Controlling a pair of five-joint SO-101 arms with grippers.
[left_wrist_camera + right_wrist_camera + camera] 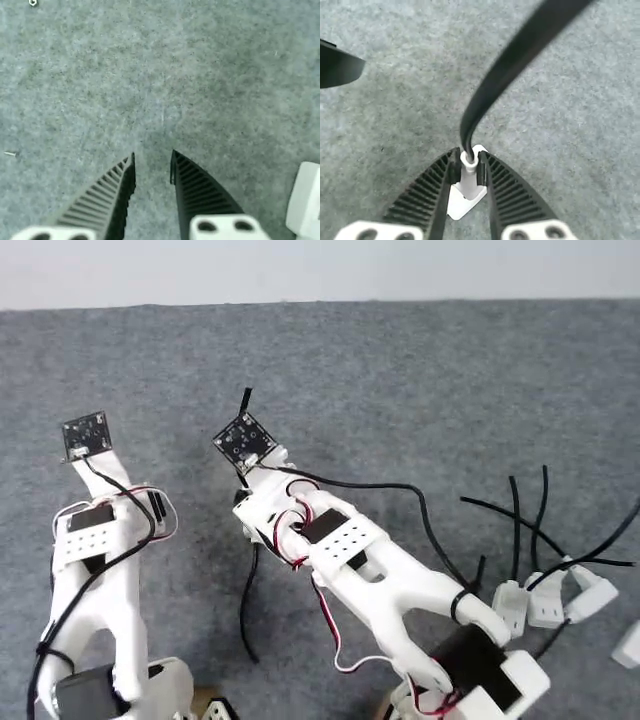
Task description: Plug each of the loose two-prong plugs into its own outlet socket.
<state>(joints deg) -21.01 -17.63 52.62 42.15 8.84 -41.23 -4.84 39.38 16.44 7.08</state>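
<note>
We see one white plug (465, 192), its black cord (520, 65) rising from it, clamped in the right gripper (468, 159). Three more white corded pieces (548, 602) lie side by side far right in the high view; plug or socket, we cannot tell.

Surface: grey felt mat (400, 370) with a short, mottled nap, spread across the table up to the far edge in the high view. The same nap lies under both wrist views.
Far boundary: pale band (320, 270), plain and unmarked, wall or backdrop, cannot tell which. It meets the mat along a straight, slightly slanted line.
Near edge: small tan patch (203, 700), wood-toned, beside the mat.
Debris: white fleck (10, 154) on the felt.
Light: even and diffuse; shadows soft and faint.
</note>
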